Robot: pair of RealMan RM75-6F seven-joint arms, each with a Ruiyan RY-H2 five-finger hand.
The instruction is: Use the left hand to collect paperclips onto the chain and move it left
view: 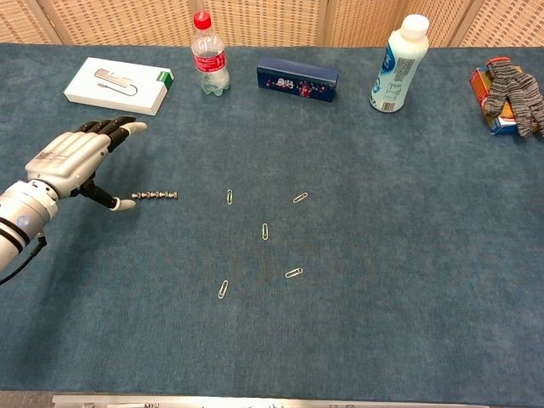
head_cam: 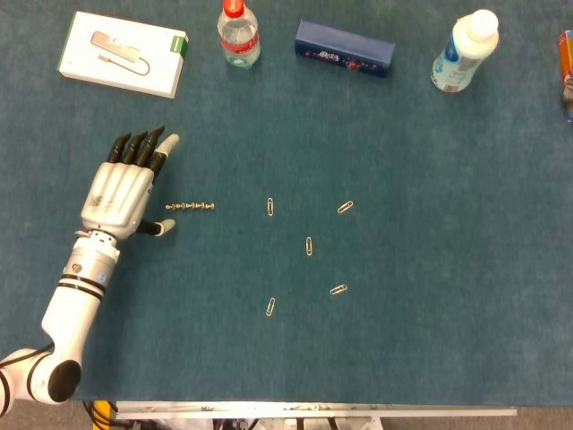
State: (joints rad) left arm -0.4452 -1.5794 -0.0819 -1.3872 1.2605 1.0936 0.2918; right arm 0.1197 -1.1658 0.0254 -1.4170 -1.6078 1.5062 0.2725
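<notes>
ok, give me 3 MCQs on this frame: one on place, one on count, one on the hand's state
1. Where does the chain lie?
A. Between the left hand and the paperclips
B. On the white box
C. Beside the white bottle

2. How many loose paperclips are on the table?
A. Three
B. Five
C. Eight

3. What is the left hand doing?
A. Gripping the water bottle
B. Open, holding nothing
C. Pressing the blue box

Answers:
1 A: the chain sits right of the hand, with the nearest paperclip further right.
2 B: five clips show in both views, that one plus four more.
3 B: the fingers are spread flat and the thumb tip sits just short of the chain's end.
</notes>
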